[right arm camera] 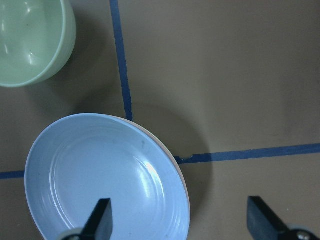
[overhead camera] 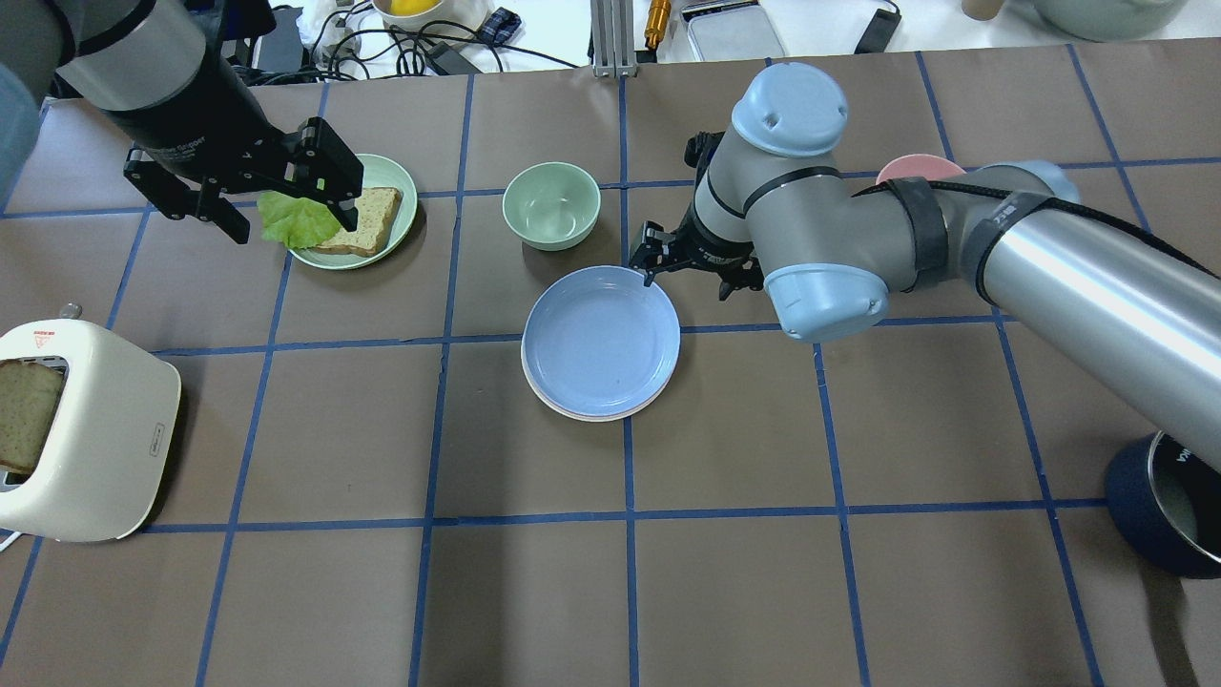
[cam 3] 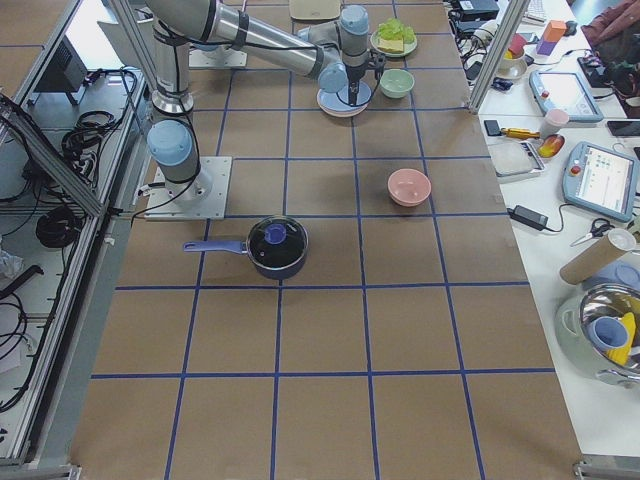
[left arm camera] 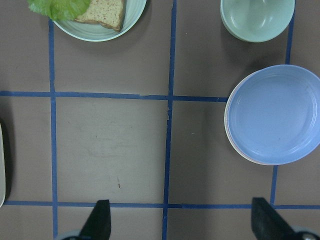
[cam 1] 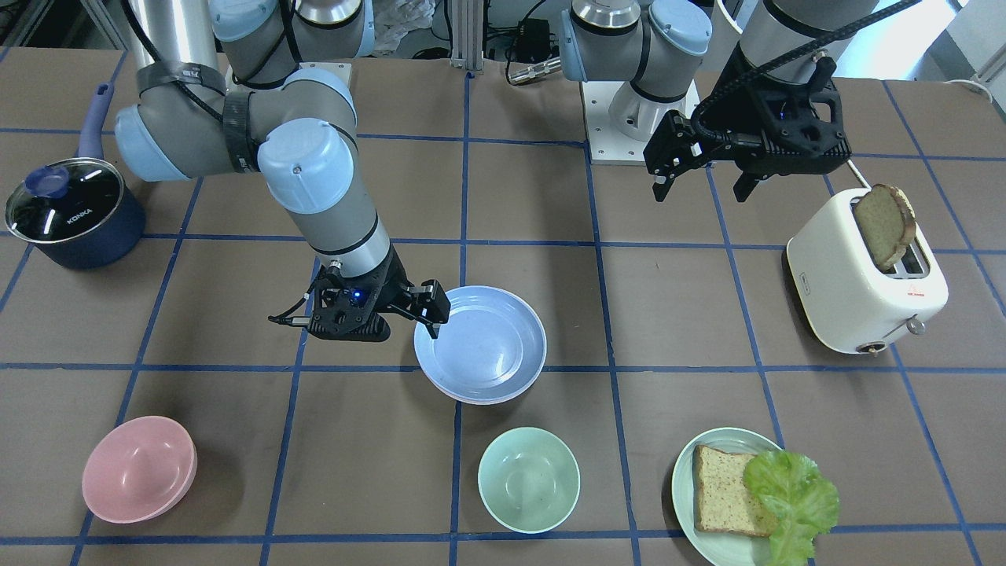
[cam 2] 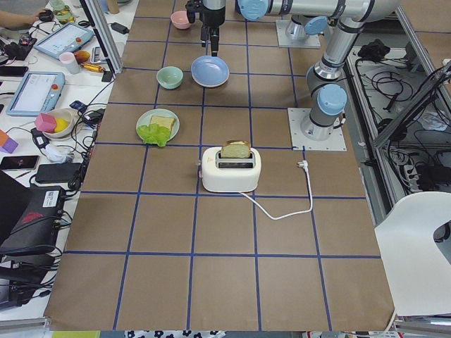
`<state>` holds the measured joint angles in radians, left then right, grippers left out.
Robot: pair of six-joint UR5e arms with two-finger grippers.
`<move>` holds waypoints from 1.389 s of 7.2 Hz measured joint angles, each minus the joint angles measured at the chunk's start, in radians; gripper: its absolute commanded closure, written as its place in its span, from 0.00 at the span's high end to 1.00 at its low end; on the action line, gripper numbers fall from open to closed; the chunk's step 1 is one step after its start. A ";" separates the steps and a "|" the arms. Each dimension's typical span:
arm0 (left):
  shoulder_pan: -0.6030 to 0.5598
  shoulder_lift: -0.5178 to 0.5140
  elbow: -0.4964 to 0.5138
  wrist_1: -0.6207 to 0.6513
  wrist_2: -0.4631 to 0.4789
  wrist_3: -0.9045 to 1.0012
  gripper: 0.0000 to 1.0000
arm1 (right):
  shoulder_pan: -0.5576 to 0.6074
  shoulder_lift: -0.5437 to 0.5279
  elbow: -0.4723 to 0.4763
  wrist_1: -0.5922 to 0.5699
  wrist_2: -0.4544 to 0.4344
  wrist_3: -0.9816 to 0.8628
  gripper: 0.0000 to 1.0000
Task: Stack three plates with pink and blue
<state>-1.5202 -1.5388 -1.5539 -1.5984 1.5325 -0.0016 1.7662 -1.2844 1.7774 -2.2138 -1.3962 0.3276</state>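
On the far left the left gripper hangs high with its claw wide and empty, above bare table short of the pale green plate of bread and lettuce, and the toaster stands nearer the robot. The green bowl comes next. Just beside it, mid-table, the blue plate sits on top of a pile. A paler rim peeks out underneath, but I cannot tell how many plates lie below. The right gripper is low at the pile's edge with its claw wide, one finger over the blue rim and the other outside it, gripping nothing. The plates look light, stiff and glossy, probably plastic rather than anything brittle. They would likely skid on one another if nudged sideways. The raised rim looks like the best place to pinch, one finger inside and one outside, lifting straight up. Further right are the pink bowl and the dark pot.
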 measured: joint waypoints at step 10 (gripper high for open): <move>-0.001 0.002 -0.002 0.000 0.002 0.000 1.00 | -0.129 -0.199 -0.253 0.542 -0.185 -0.361 1.00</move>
<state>-1.5213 -1.5371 -1.5560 -1.5984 1.5340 -0.0015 1.6368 -1.4833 1.5246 -1.6716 -1.5807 -0.0330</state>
